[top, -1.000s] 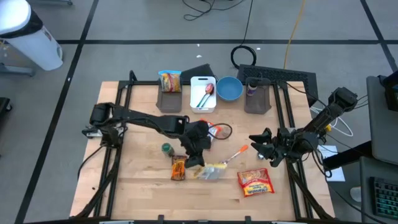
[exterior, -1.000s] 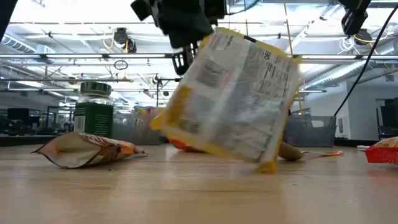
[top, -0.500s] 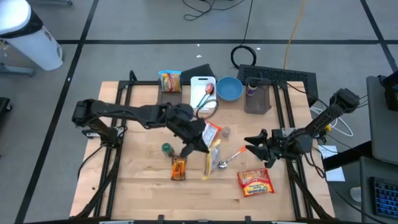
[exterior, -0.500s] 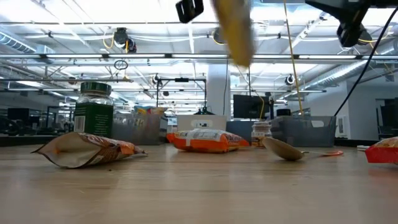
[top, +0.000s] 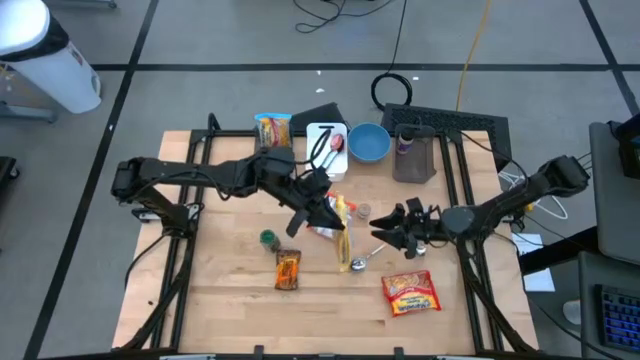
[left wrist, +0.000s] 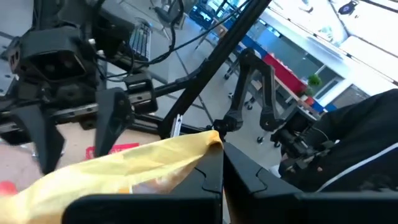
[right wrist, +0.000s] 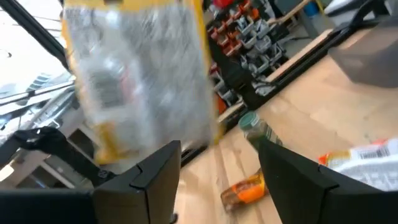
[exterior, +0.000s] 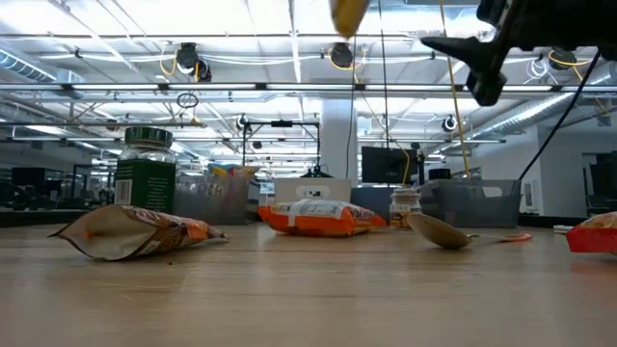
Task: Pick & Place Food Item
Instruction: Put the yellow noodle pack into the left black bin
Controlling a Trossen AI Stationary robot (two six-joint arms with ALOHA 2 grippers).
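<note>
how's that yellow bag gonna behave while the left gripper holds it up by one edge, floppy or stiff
Probably floppy: the yellow bag hangs below the left gripper, pinched at one edge, so it may swing. It looks light, a thin clear-fronted packet. The open right gripper faces it, so a handover may need steadying.

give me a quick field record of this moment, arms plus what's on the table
left gripper: shut on the yellow packet, held up above the table middle
right gripper: open, facing the packet from its right, not touching it
spoon: on the table under the packet
red noodle pack: flat, front right
orange snack bag: lying front of the green-lid jar
blue bowl: at the back edge
</note>
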